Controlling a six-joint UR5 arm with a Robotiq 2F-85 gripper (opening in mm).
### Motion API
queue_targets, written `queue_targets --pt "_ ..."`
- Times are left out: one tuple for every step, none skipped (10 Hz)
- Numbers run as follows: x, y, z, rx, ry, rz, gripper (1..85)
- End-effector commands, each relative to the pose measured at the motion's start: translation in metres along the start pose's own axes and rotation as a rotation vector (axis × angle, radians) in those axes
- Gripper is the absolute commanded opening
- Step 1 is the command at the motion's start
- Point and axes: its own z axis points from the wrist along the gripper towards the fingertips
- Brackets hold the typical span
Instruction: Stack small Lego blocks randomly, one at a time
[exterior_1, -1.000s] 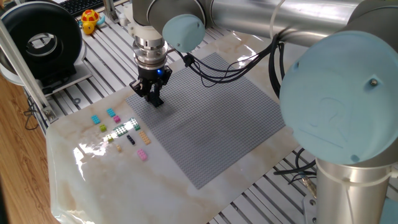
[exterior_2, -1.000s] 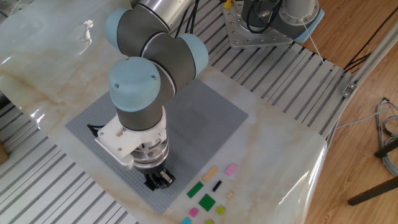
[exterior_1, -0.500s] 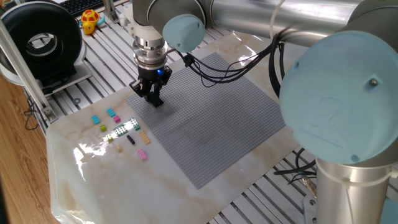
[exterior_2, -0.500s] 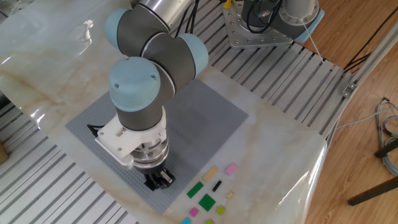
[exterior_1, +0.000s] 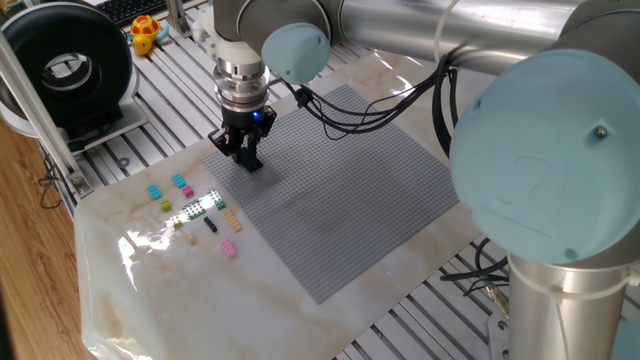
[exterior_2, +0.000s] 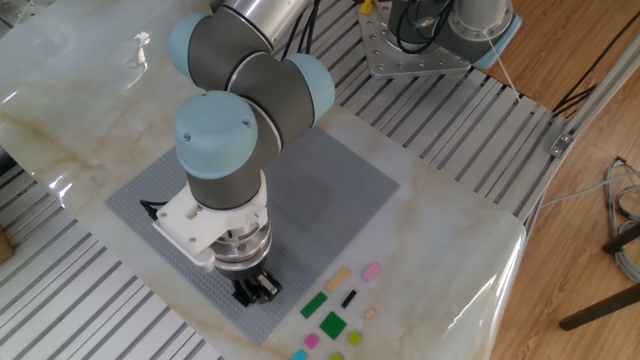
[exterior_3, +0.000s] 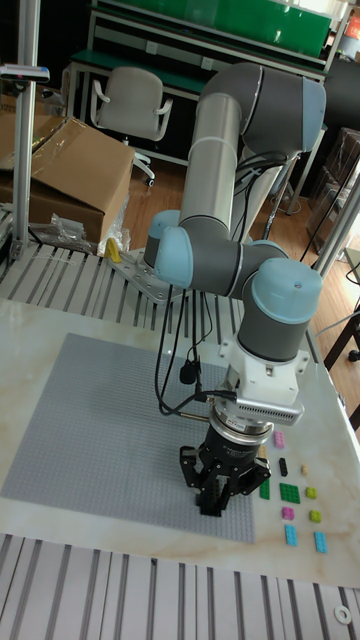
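Gripper (exterior_3: 214, 503) low over baseplate (exterior_1: 340, 190) corner nearest the loose blocks (exterior_1: 196, 208), probably to place one; grip state unclear.

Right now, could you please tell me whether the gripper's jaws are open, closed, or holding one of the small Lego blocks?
Gripper: low over the corner of the grey baseplate; whether its jaws are open, closed or holding a block cannot be told.

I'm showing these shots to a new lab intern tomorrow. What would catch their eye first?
Probably the big arm with pale blue joint caps, bent low so its gripper sits at the corner of the grey studded baseplate. Next, the scatter of small Lego blocks on the marble-patterned table beside that corner, none stacked yet.
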Motion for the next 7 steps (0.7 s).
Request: queue_targets --pt "-0.0008 0.0014 -0.0008 -0.011 0.000 0.007 15.0" --pt "-0.0008 0.0013 -0.0007 -0.011 0.000 0.007 16.0" --pt "-0.0001 0.0005 -0.0007 -0.008 0.003 0.007 19.0" --pt "-0.0001 0.0005 -0.0008 -0.008 0.003 0.005 21.3" --pt "-0.0001 0.0004 -0.0008 -0.008 0.003 0.004 22.3" --pt "-0.0001 0.0004 -0.0008 -0.008 0.003 0.004 23.7" --pt "-0.0006 0.0008 -0.0007 -0.010 0.001 0.004 24.7"
